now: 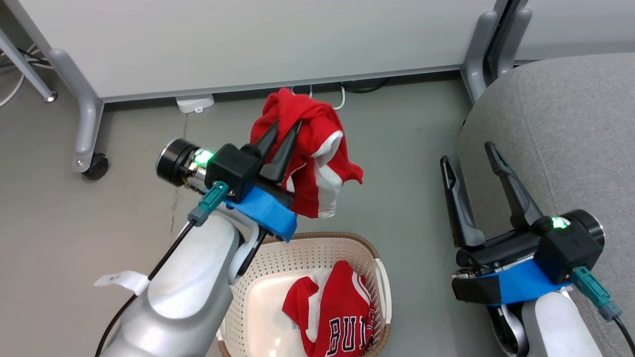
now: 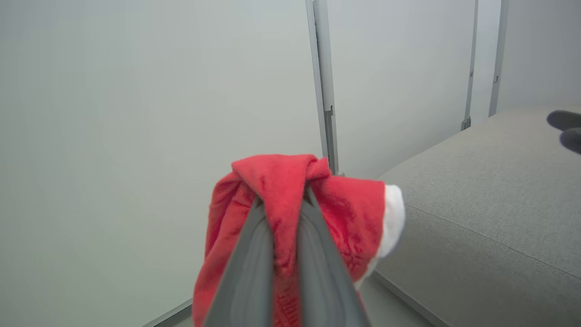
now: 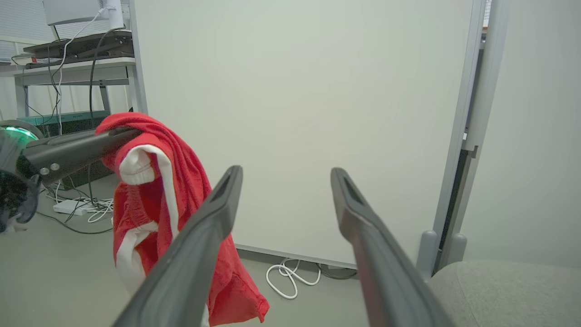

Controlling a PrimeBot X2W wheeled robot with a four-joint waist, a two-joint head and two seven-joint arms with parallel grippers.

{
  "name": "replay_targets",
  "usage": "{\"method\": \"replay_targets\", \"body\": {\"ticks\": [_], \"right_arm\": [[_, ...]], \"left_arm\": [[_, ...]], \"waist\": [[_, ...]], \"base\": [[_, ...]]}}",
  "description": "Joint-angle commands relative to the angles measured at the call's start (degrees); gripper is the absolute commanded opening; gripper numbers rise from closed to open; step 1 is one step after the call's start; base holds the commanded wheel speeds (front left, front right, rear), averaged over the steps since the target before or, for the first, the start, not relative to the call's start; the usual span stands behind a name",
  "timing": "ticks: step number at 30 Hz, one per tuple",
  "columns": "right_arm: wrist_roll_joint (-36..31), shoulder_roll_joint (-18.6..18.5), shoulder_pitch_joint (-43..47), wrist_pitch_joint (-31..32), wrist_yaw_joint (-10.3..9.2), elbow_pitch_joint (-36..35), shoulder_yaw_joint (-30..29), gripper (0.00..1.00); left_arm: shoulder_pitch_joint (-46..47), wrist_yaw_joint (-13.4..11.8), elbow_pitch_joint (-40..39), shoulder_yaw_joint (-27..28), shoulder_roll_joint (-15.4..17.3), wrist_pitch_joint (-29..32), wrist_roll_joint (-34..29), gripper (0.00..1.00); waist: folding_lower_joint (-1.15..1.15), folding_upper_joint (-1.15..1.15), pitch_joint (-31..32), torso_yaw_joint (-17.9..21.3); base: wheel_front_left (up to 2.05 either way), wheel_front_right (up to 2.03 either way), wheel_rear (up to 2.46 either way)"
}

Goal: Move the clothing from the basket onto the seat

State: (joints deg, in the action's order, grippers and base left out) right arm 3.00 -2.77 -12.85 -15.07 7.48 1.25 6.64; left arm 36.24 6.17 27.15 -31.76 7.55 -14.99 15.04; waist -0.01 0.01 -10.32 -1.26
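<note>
My left gripper (image 1: pixel 286 130) is shut on a red garment with white trim (image 1: pixel 310 153), which hangs in the air above and behind the basket (image 1: pixel 367 248). In the left wrist view the red fabric (image 2: pixel 277 190) is bunched over my fingertips. A red jersey with black lettering (image 1: pixel 342 317) lies inside the cream perforated basket. The grey seat (image 1: pixel 560 134) is at the right. My right gripper (image 1: pixel 466 151) stands open and empty at the seat's left edge; in the right wrist view the held garment (image 3: pixel 181 200) hangs to its left.
White partition panels on grey legs with a castor (image 1: pixel 96 166) stand behind. A white power strip (image 1: pixel 195 103) and cables (image 3: pixel 290 277) lie on the floor at the panel's foot. A desk with wires (image 3: pixel 68 68) is far left.
</note>
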Motion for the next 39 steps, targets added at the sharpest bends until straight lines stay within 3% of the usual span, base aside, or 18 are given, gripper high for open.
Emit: {"method": "replay_targets", "body": {"ticks": [1, 21, 39], "right_arm": [[0.36, -0.20, 0.93, -0.16, 0.03, 0.17, 0.12, 1.00], [1.10, -0.20, 2.53, -0.16, 0.03, -0.17, 0.98, 1.00], [-2.73, -0.87, -9.07, -0.11, 0.02, 4.21, 6.45, 1.00]], "left_arm": [[1.39, 0.33, -0.91, 0.12, -0.26, -0.29, -0.49, 0.00], [8.91, 1.24, -7.84, -3.89, -1.80, -0.29, -0.31, 0.00], [8.07, 0.93, -9.34, -6.33, -2.36, -0.29, -0.49, 0.00]], "waist": [[0.01, -0.01, 0.46, 0.23], [0.01, -0.01, 3.02, 0.96], [0.01, -0.01, 1.65, -1.05]], "base": [[0.00, 0.00, 0.00], [0.00, 0.00, 0.00], [0.00, 0.00, 0.00]]}}
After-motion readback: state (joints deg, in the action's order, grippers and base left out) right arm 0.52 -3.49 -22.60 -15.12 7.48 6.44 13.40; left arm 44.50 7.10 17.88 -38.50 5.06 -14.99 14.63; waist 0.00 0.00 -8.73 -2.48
